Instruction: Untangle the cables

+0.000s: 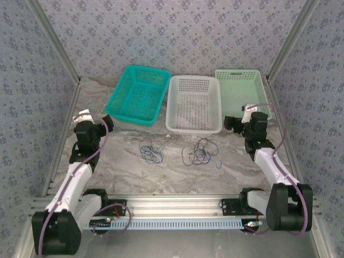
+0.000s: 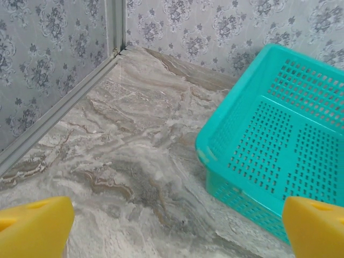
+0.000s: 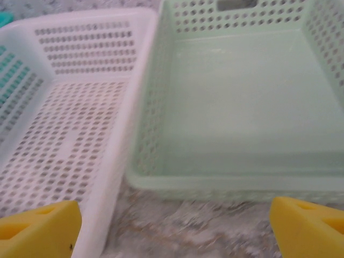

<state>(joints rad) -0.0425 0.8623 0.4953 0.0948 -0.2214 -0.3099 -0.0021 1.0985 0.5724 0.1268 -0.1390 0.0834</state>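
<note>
1. The table (image 1: 177, 174) looks like grey stone. Flowery walls stand around it.
2. Three baskets stand in a row at the far side: a teal basket (image 1: 137, 95) on the left, a white basket (image 1: 194, 105) in the middle and a green basket (image 1: 242, 88) on the right. The white and green ones sit side by side.
3. The left claw (image 1: 109, 122) hangs near the teal basket's near corner. Its yellow fingers (image 2: 35, 226) are spread wide and hold nothing.
4. The right claw (image 1: 232, 122) faces the white and green baskets. It is spread wide too and holds nothing.
5. The cables (image 1: 200, 151) lie on the table in front of the baskets, between the arms, in two small heaps.
6. The dark heap (image 1: 199, 150) has blue mixed in and stretches left to right.
7. The blue heap (image 1: 150, 151) is left of it and runs near to far.
</note>
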